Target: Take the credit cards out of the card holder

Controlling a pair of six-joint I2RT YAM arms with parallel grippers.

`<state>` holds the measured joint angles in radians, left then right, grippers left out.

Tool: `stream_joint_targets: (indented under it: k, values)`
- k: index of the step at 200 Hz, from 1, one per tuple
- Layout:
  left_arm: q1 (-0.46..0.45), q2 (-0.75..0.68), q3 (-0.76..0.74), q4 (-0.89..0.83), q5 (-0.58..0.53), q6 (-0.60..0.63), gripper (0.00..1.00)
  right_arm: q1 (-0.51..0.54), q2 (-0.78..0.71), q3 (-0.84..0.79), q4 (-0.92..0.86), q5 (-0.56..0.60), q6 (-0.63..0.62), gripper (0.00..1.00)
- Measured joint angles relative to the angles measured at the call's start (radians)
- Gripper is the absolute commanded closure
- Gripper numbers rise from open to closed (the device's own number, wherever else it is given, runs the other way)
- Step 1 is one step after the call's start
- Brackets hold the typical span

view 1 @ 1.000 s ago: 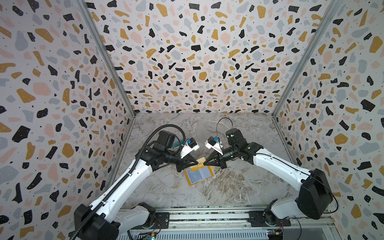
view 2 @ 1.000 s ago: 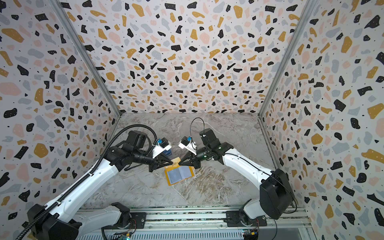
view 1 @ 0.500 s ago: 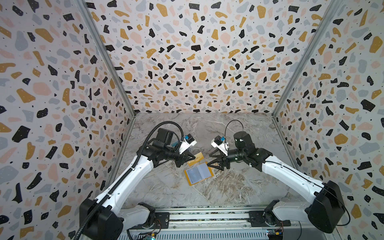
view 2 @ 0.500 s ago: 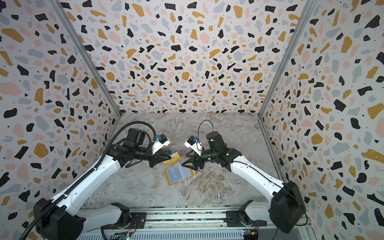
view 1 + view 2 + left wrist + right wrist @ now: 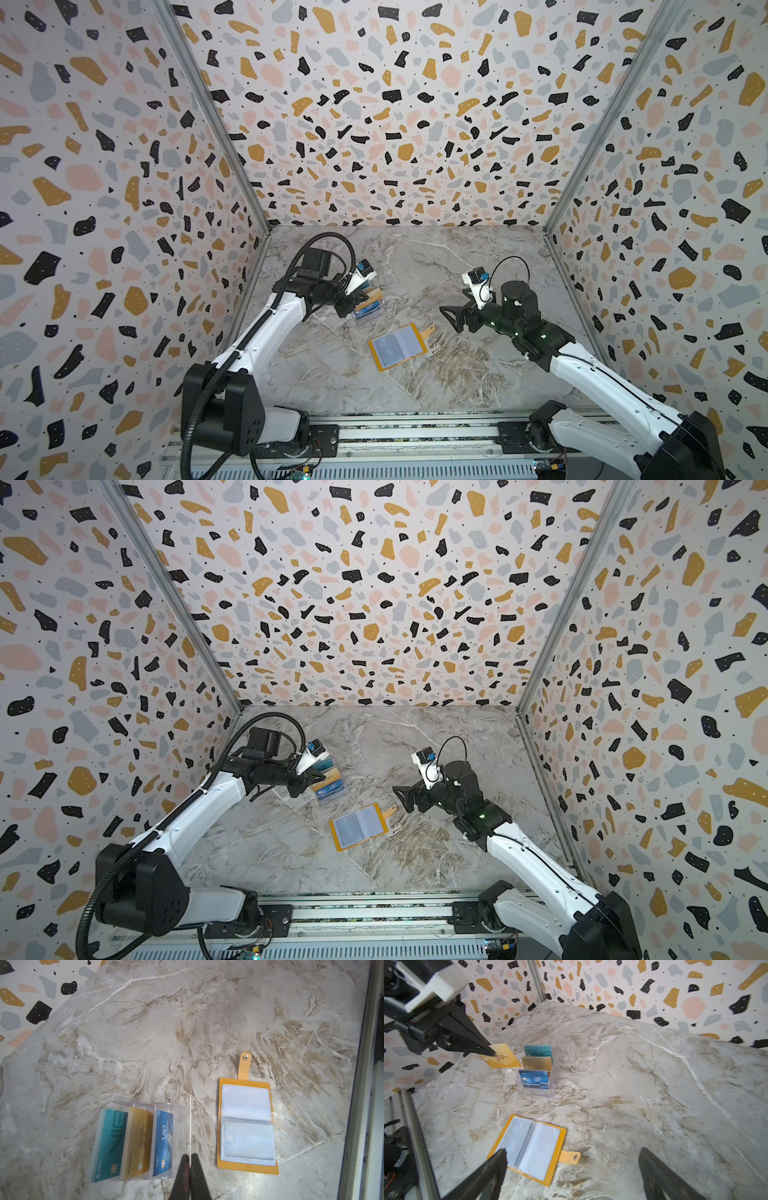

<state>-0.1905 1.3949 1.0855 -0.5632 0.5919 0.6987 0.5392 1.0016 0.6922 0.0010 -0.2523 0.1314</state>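
Observation:
The yellow card holder lies open and flat on the marble table, its clear sleeves up. I cannot tell whether a card is still inside. My left gripper is shut on a gold credit card, seen edge-on in the left wrist view. The card hangs just beside a clear stand. Teal, gold and blue cards stand in it. My right gripper is open, empty, right of the holder.
Speckled walls close the table on the left, back and right. A metal rail with both arm bases runs along the front edge. The holder's strap sticks out toward my right gripper.
My right gripper has opened and drawn back to the right, away from the holder. My left gripper has carried the gold card back and left, up to the clear stand.

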Motion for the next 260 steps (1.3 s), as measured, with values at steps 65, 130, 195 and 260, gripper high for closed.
stream_joint_targets:
  k: [65,130,195,260]
  values:
    - [0.066,0.101,0.028,0.094,-0.047,0.087,1.00,-0.016,-0.020,-0.007,0.000,0.067,0.003,0.01]
    - [0.084,0.228,0.079,0.127,-0.036,0.114,1.00,-0.019,-0.054,-0.007,0.000,0.069,0.003,0.01]
    - [0.084,0.262,0.079,0.113,-0.006,0.119,1.00,-0.021,-0.062,-0.007,0.000,0.071,0.006,0.01]
    - [0.085,0.317,0.096,0.111,-0.001,0.121,1.00,-0.023,-0.061,-0.014,0.000,0.076,0.010,0.01]
